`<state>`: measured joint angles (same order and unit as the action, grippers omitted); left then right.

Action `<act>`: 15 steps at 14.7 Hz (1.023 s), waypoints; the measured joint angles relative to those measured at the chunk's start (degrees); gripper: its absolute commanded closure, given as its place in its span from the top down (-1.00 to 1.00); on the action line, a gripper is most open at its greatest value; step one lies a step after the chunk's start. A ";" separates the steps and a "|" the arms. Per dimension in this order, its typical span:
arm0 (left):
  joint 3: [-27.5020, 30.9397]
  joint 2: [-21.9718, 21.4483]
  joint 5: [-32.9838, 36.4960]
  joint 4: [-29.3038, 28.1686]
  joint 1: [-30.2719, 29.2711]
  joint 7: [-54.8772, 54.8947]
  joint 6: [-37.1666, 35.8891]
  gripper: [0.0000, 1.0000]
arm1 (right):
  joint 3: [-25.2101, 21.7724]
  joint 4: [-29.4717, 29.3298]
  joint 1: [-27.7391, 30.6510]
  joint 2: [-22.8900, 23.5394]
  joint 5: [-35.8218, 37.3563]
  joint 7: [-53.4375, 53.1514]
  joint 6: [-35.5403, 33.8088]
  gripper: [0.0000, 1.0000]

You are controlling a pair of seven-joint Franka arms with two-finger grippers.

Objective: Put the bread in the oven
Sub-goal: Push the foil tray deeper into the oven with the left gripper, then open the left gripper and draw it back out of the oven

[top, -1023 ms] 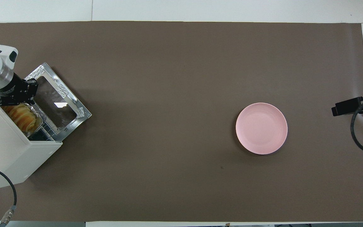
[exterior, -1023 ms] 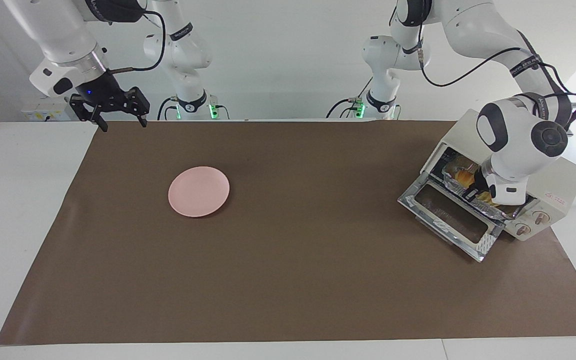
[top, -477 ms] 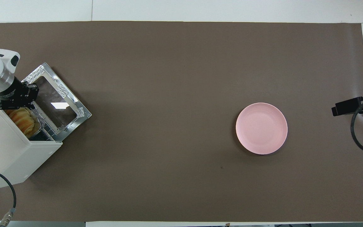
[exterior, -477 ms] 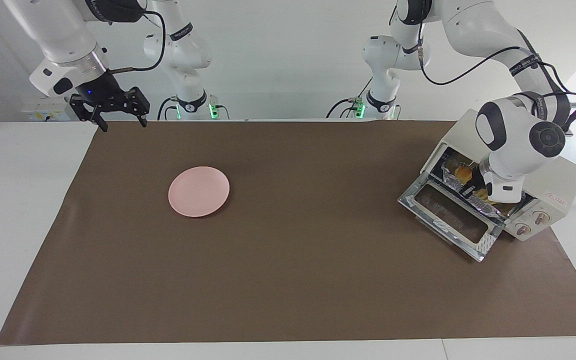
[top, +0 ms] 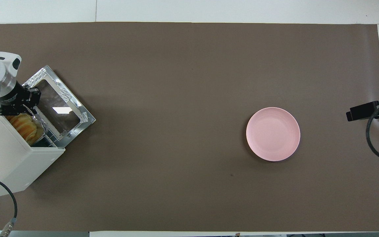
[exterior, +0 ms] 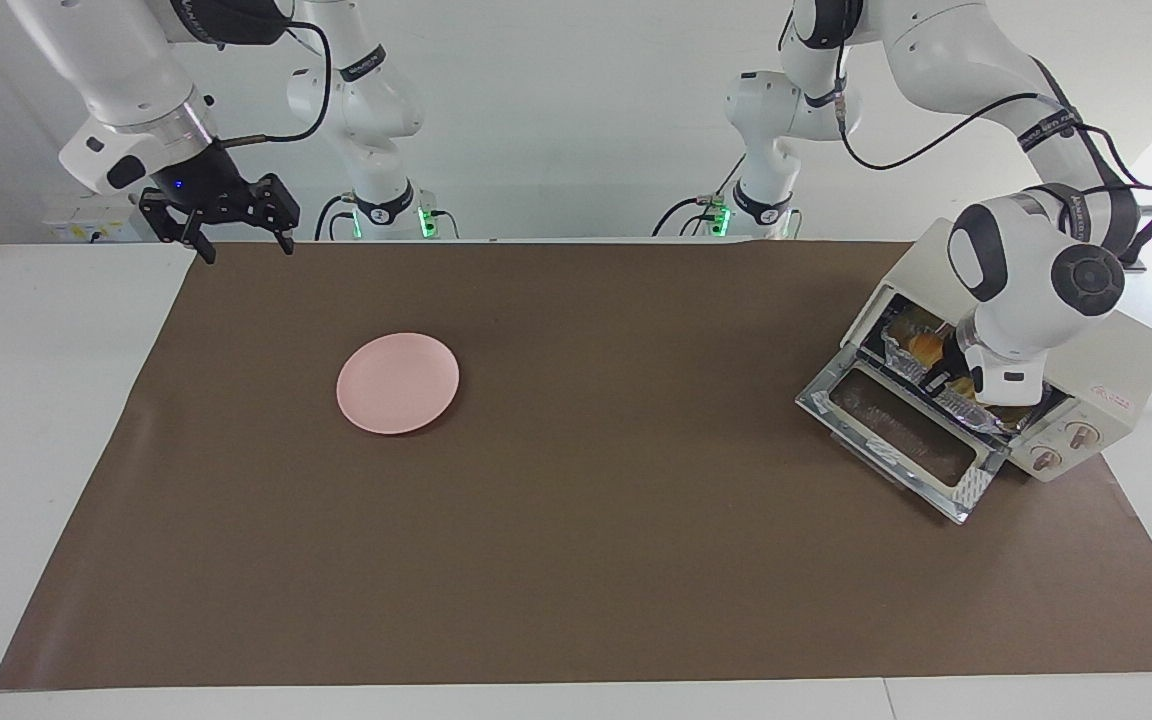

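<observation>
Golden ridged bread [top: 23, 124] on foil tray [top: 41, 126] inside open cream oven [top: 8, 158], left tool [exterior: 948, 372] state unclear, right tool [exterior: 239, 240] spread apart.

Brightness: even white light is filling both views; nothing is sitting in the dark.
Source: light is coming from above; extra brightness is spilling in past the oven [exterior: 1021, 350] at the facing view's edge.
Glare: the glass door [top: 59, 110] is throwing back a small white patch in the overhead view; its foil-like frame is glinting.
Shadows: the plate [top: 272, 134] is casting a thin soft rim shadow; a broader faint one is lying on the mat [top: 176, 82] beside the oven.
Focus: both views are staying sharp; no motion blur is showing.
Distortion: mat edges are running straight.
</observation>
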<state>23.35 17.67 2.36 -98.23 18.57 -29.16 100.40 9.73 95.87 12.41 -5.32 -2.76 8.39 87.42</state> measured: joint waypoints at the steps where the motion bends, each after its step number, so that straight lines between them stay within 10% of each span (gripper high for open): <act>1: -0.08 -0.05 0.00 0.00 0.03 -0.08 0.05 1.00 | 0.00 0.00 0.00 0.00 0.00 0.00 0.00 1.00; 15: -0.84 -0.40 0.01 1.11 0.95 -0.70 1.92 1.00 | 0.00 0.00 0.00 0.00 0.00 0.00 0.00 1.00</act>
<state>22.51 17.27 2.37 -97.12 19.51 -29.87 102.32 9.73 95.87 12.41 -5.32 -2.76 8.39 87.42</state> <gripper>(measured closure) 0.000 0.000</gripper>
